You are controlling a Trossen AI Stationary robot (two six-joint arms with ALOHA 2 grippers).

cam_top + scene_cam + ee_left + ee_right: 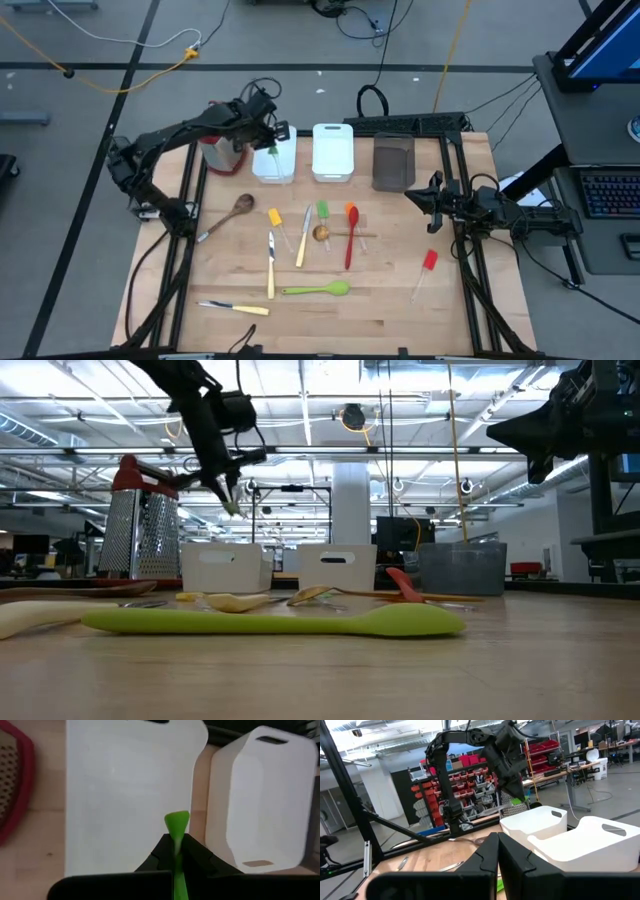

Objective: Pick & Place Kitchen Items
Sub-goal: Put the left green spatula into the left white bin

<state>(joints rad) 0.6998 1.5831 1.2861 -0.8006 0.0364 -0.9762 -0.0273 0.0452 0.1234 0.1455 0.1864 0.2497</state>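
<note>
My left gripper [176, 844] hangs over the left white bin [125, 795] at the table's far side, shut on a small green spatula [177, 822]. Its green head sticks out past the fingertips, above the bin's inside; in the high view the gripper [272, 143] is above that bin [274, 168]. On the table lie several other utensils: a wooden spoon [232, 212], a yellow spatula [275, 218], a red spoon [350, 248], a green spoon [318, 290], a cream-handled knife [236, 308] and a red spatula [428, 264]. My right gripper [432, 196] waits shut at the right edge. My left gripper pinches the green spatula between its two fingers at the neck just behind the head [176, 839]. The handle [179, 882] runs back between the fingers. The fingers point steeply down from above. The spatula is lifted clear, head downward over the bin.
A steel grater with a red top [222, 150] stands just left of the left bin. A second white bin [332, 152] and a dark bin [393, 162] stand to its right along the far edge. The utensils lie across the table's middle.
</note>
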